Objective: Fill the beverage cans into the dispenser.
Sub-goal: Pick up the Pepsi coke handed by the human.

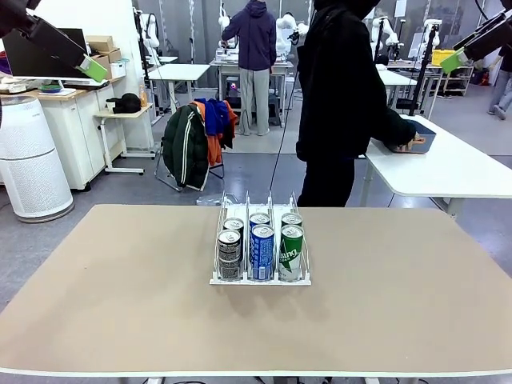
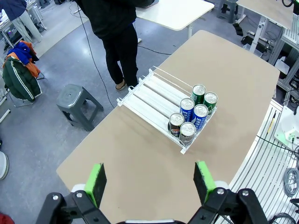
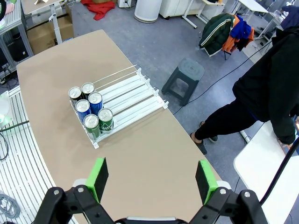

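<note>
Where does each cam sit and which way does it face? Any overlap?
Front view: fixed on the robot's side of the tan table, facing across it at the person in black; left gripper and right gripper hang in the top corners.
Left wrist view: high off the table's left end, looking down past the open left gripper.
Right wrist view: high off the right end, looking down past the open right gripper.
Shared: all show the white wire three-lane dispenser holding six slim aluminium cans.

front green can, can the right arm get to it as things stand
Probably yes: the right gripper hangs open high above the table with nothing between it and the front green can, though the blue can beside it leaves little finger room.
</note>
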`<state>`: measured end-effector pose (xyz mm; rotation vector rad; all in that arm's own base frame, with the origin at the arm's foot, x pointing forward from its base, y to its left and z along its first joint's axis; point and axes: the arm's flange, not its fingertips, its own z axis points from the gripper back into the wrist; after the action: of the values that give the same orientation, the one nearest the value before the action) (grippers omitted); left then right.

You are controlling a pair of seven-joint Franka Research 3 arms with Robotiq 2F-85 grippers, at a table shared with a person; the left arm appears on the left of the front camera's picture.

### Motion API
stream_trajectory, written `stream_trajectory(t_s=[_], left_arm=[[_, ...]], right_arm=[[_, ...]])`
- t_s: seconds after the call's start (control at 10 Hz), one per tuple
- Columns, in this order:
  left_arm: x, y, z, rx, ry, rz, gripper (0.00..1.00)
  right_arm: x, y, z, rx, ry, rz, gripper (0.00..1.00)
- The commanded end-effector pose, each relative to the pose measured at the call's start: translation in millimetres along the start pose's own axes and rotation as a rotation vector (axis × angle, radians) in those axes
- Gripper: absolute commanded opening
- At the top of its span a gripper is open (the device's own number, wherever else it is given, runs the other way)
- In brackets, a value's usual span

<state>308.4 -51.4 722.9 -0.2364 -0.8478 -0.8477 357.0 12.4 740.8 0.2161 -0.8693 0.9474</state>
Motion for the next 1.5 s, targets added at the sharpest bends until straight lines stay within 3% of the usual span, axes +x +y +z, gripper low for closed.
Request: stream_trajectory(t_s=[0.0, 1.4], left_arm=[[-1.2, 1.2, -1.0, -0.002, 0.003, 0.008, 1.0], [-1.2, 1.2, -1.0, -0.002, 0.003, 0.008, 1.0]], right_arm=[[-0.1, 0.1, -0.3, 0.0, -0.001, -0.001, 1.0], [-0.1, 0.1, -0.3, 0.0, -0.001, -0.001, 1.0]])
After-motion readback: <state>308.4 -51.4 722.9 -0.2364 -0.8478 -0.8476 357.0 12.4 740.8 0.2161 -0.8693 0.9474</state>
